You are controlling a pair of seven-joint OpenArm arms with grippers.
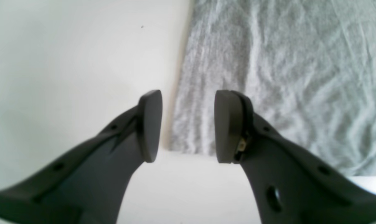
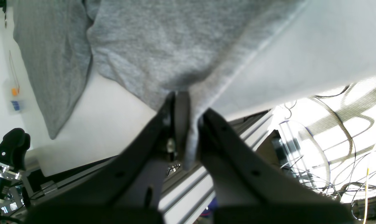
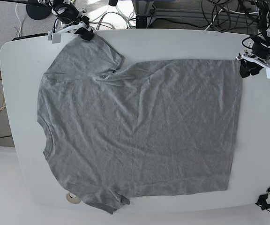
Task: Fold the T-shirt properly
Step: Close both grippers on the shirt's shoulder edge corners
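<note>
The heather-grey T-shirt lies spread flat on the white table, neck to the left and hem to the right, plain side up. My right gripper is at the far-left sleeve. In the right wrist view this gripper is shut on a fold of the sleeve's edge, and the T-shirt rises slightly from the table there. My left gripper stands at the far-right hem corner. In the left wrist view it is open, with the corner of the T-shirt showing in the gap between its fingers.
Cables and stand bases crowd the floor beyond the table's far edge. An aluminium rail runs under the table edge by the right gripper. A round grommet sits near the front-left edge, and a black connector at the front right.
</note>
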